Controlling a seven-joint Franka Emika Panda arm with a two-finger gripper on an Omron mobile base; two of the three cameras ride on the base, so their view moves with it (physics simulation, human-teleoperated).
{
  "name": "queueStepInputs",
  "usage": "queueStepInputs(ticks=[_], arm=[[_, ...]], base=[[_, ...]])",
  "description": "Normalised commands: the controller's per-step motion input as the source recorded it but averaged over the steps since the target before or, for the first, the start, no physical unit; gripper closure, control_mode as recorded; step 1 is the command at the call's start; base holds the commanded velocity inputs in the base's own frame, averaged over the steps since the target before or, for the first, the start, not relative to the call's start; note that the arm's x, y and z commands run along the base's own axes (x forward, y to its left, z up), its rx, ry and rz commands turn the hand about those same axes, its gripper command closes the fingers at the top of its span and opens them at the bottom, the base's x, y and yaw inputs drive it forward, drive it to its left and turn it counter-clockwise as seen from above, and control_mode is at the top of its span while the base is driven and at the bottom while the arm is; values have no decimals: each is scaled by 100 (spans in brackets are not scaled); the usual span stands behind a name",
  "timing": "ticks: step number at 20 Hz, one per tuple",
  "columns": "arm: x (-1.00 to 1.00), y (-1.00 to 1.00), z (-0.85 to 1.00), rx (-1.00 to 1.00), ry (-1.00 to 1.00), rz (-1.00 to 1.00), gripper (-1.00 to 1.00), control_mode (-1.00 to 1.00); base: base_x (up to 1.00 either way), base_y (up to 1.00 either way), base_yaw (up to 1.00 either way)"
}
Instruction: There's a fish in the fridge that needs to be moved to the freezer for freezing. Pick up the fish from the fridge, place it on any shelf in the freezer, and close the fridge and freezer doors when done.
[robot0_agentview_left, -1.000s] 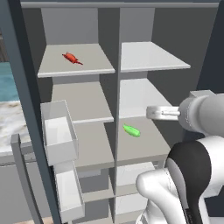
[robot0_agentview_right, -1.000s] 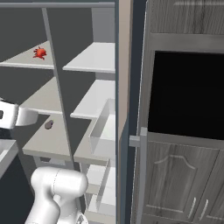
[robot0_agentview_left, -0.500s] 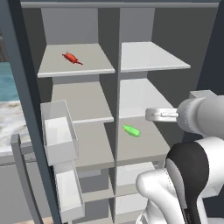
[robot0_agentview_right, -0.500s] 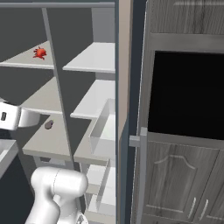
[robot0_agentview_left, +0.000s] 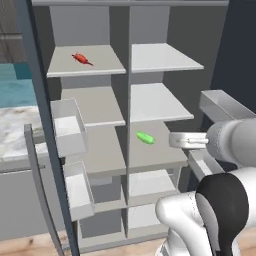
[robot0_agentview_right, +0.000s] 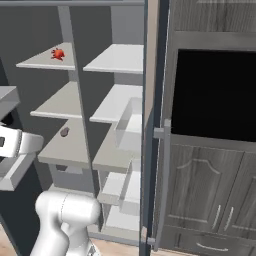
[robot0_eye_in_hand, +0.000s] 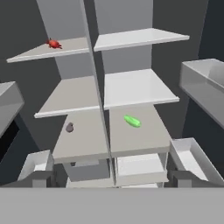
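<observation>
The tiny red-orange fish (robot0_agentview_left: 81, 59) lies on the top shelf (robot0_agentview_left: 85, 65) of the left half of the slate-blue appliance; it is also visible as the fish (robot0_eye_in_hand: 54, 43) and the fish (robot0_agentview_right: 58, 53). Both doors stand open: the left door (robot0_agentview_left: 37, 125) and the right door (robot0_agentview_right: 152, 125), which I see edge-on. My gripper (robot0_agentview_left: 172, 140) hovers in front of the right half's third shelf (robot0_agentview_left: 155, 150), well below and to the right of the fish. It holds nothing that I can see, and its fingers are too unclear to show how they stand.
A green oblong vegetable (robot0_agentview_left: 145, 137) lies on that third shelf, just left of my hand. A small dark lump (robot0_eye_in_hand: 69, 127) sits on the left half's third shelf. Clear bins (robot0_agentview_left: 67, 127) jut from the left door, and another bin (robot0_agentview_left: 225, 107) from the right door. Dark cabinets (robot0_agentview_right: 215, 150) stand at right.
The whole picture has shifted a little, so the base has moved. My hand sits slightly lower against the shelves than before. The fish and the vegetable stay on their shelves.
</observation>
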Motion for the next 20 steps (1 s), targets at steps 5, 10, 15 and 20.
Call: queueStepInputs(ticks=[5,10,15,20], arm=[[0,0,0,0,0,0,-100,100],[0,0,0,0,0,0,-100,100],[0,0,0,0,0,0,-100,100],[0,0,0,0,0,0,-100,100]], base=[[-33,39,1],[0,34,0],[-5,0,0],[-41,-19,0]])
